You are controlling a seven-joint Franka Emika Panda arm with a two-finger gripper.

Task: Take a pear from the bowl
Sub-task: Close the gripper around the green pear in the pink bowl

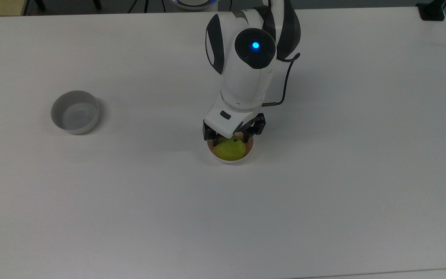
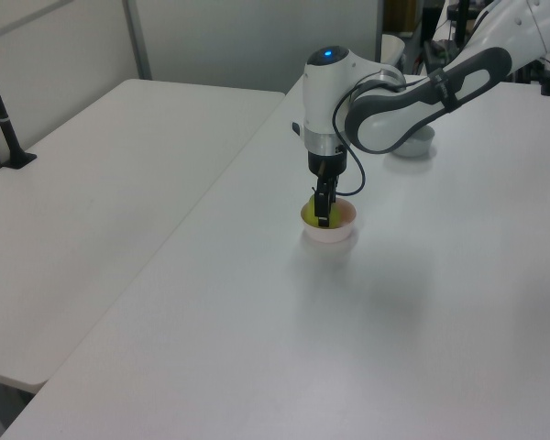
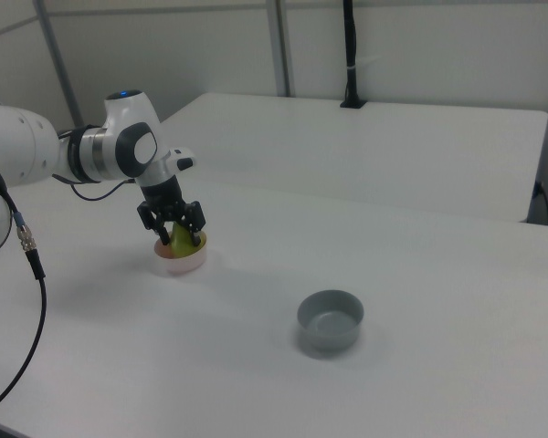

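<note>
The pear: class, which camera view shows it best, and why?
The top view: it looks down on the pear, showing its green body and dark stem spot inside the pink bowl. In the left view a gripper finger crosses it; in the right view it peeks between the fingers.

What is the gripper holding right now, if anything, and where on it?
It cannot be told yet. The gripper is down in the pink bowl with its fingers on either side of the pear, which sits low in the bowl, unlifted; contact is unclear.
</note>
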